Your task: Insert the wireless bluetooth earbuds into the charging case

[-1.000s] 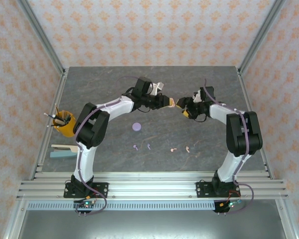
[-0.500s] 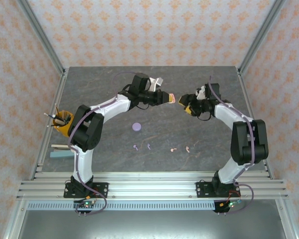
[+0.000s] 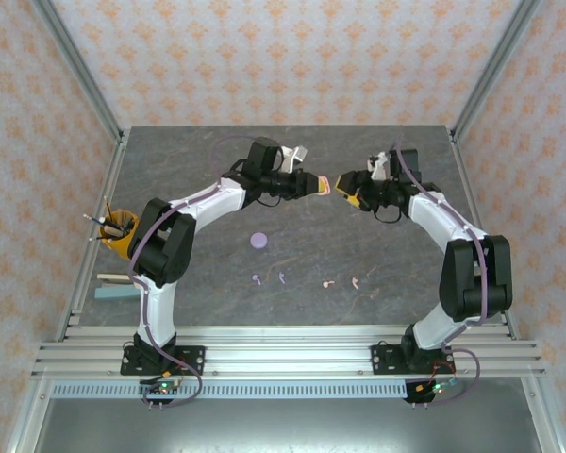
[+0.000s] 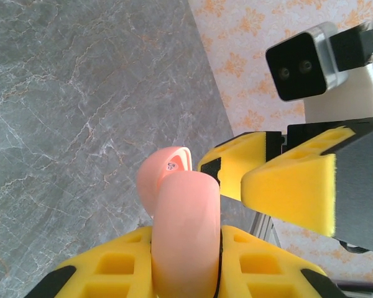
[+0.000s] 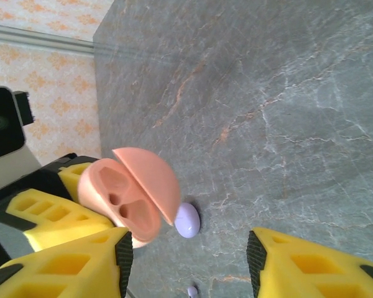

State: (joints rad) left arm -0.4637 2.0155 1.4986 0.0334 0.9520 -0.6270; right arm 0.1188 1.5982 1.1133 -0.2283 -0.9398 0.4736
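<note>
My left gripper (image 3: 318, 184) is shut on a pink charging case (image 3: 327, 185), held above the far middle of the table. The case (image 5: 130, 192) is hinged open, its two empty hollows facing the right wrist camera. In the left wrist view the case (image 4: 183, 230) stands between the yellow fingers of the left gripper (image 4: 185, 248). My right gripper (image 3: 346, 189) is open just right of it, nothing between its fingers (image 5: 62, 267). Two purple earbuds (image 3: 256, 278) (image 3: 281, 276) and two pink earbuds (image 3: 327, 282) (image 3: 356, 280) lie on the near table.
A closed purple round case (image 3: 258, 240) lies on the grey table (image 3: 406, 264), also below the pink case as the purple case (image 5: 187, 220). An orange cup with pens (image 3: 121, 231) and flat boards (image 3: 118, 286) sit at the left edge.
My right gripper has moved up, close up to the pink case, and its jaws have narrowed somewhat. The left gripper shifted slightly farther back, holding the case.
</note>
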